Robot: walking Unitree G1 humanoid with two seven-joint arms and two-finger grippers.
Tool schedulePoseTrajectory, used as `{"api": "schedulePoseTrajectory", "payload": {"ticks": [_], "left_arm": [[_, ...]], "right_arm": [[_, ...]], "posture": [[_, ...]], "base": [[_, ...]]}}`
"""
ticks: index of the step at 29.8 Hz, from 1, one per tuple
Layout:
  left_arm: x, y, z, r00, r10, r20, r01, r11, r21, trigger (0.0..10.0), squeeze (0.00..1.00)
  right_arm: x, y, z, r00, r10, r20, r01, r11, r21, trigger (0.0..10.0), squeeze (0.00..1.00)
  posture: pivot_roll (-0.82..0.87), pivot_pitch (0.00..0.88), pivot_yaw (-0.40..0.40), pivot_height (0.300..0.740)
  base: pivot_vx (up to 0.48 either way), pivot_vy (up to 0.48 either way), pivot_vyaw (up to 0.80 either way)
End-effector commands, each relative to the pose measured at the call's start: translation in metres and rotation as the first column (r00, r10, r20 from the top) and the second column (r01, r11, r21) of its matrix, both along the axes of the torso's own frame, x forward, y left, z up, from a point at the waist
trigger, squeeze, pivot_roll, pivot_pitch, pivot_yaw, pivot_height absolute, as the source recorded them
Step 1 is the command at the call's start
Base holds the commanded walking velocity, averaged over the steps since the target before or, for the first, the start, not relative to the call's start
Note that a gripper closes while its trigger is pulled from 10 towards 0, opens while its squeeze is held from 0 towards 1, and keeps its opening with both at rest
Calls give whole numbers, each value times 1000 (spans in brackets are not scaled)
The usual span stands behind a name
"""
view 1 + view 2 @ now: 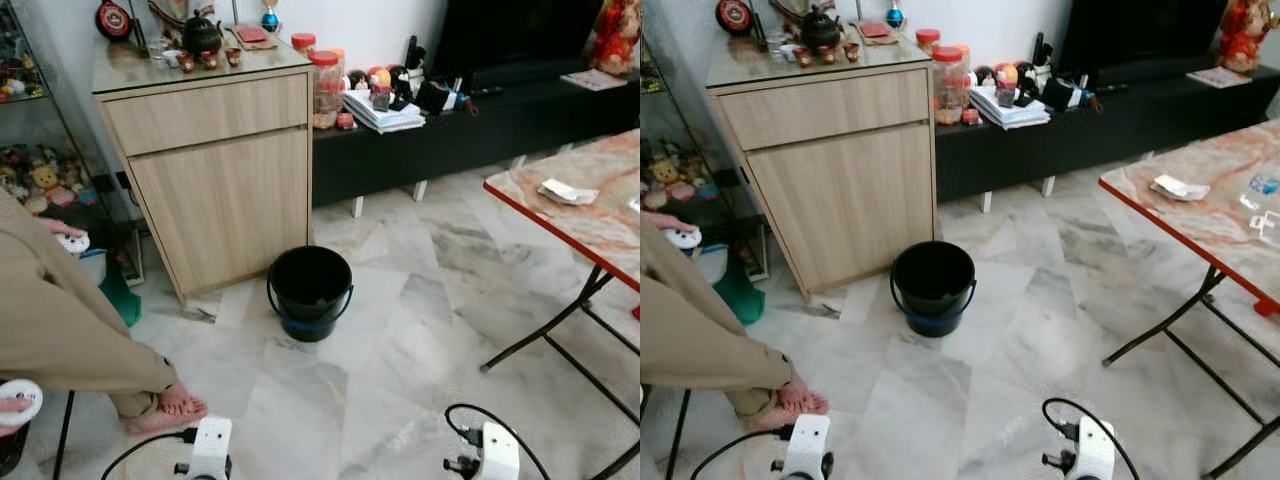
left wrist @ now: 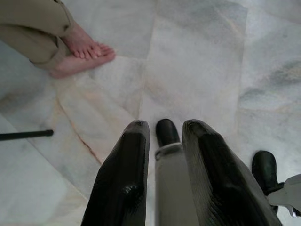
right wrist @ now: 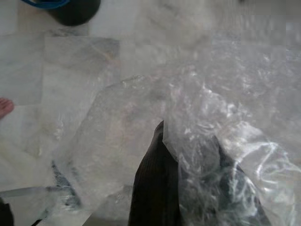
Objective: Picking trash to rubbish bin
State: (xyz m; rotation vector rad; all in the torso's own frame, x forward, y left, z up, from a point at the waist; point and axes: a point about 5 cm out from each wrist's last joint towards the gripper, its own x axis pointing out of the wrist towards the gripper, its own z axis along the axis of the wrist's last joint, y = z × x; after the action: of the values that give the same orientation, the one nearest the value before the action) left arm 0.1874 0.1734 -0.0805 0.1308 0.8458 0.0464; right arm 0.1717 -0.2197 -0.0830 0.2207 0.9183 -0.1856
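With the right gripper (image 3: 188, 188) clenched on crinkled clear plastic wrap (image 3: 211, 117) and the left gripper (image 2: 164, 155) released, the wrap may drift past the round black plastic bucket (image 1: 309, 290) at 12 o'clock.

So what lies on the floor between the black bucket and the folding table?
Only bare marble floor lies between the black bucket and the folding table, as the left eye view shows.

Both arms low at the frame's bottom edge.
Left gripper (image 2: 162, 141) fingers slightly parted, empty; right gripper (image 3: 188, 155) clamps crinkled clear plastic wrap (image 3: 141, 122).
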Motion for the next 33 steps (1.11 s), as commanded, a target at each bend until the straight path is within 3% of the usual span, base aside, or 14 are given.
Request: {"api": "schedulePoseTrajectory", "payload": {"ticks": [1, 7, 30, 33], "left_arm": [[2, 1, 1, 1000, -1, 0, 1, 1000, 12, 10000, 0], [1, 1, 1, 1000, 2, -1, -2, 1000, 11, 10000, 0], [-1, 0, 0, 1000, 11, -5, -11, 1000, 5, 10000, 0], [-1, 0, -1, 1000, 12, -6, -12, 1000, 4, 10000, 0]], "right_arm": [[2, -1, 1, 1000, -5, 12, 5, 1000, -1, 10000, 0], [3, -1, 2, 1000, -4, 17, 4, 1000, -11, 10000, 0], [11, -6, 7, 997, -60, 54, 59, 998, 15, 10000, 0], [14, -7, 9, 995, -69, 67, 68, 998, 19, 10000, 0]], "posture": [[-175, 0, -87, 740], [-174, 0, -88, 740], [-172, 0, -97, 740], [-173, 0, -100, 740]], "base": [[285, 0, 0], [304, 0, 479], [318, 0, 0], [319, 0, -769]]}}
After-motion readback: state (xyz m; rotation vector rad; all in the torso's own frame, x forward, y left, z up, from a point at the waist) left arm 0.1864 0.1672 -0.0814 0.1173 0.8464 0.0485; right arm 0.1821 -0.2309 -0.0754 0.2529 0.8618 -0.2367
